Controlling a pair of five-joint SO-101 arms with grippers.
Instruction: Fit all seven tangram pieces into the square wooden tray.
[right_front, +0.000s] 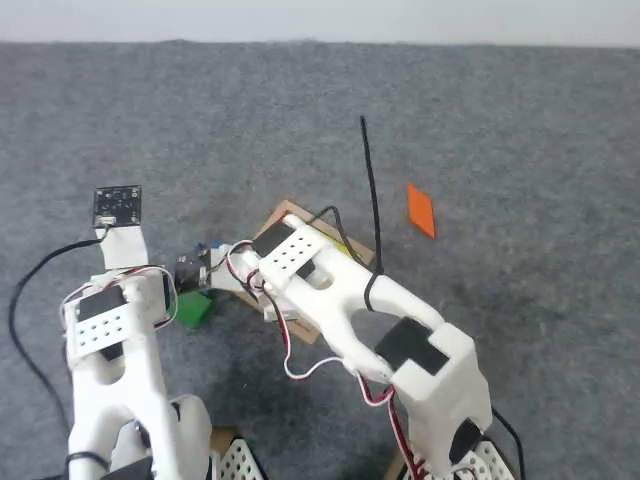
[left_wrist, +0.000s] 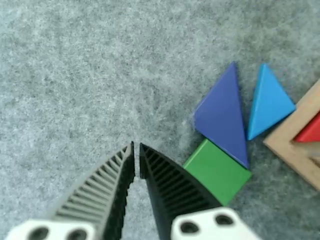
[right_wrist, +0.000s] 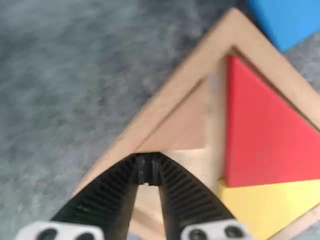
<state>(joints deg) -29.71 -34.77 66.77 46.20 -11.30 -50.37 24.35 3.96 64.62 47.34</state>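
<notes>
In the left wrist view my left gripper (left_wrist: 136, 148) is shut with nothing in it, low over bare carpet. Close beside it lie a green square (left_wrist: 218, 171), a dark blue triangle (left_wrist: 223, 116) and a light blue triangle (left_wrist: 269, 102), all just outside the wooden tray (left_wrist: 292, 145). My right gripper (right_wrist: 148, 169) is shut and empty over the bare floor of the tray (right_wrist: 185, 85), near one corner. A red triangle (right_wrist: 265, 132) and a yellow piece (right_wrist: 260, 207) lie inside the tray. An orange parallelogram (right_front: 421, 211) lies apart on the carpet.
Grey carpet covers the table. In the high view the right arm hides most of the tray (right_front: 290, 212), and the green square (right_front: 195, 308) lies between the two arms. A black cable (right_front: 371, 190) rises from the right arm.
</notes>
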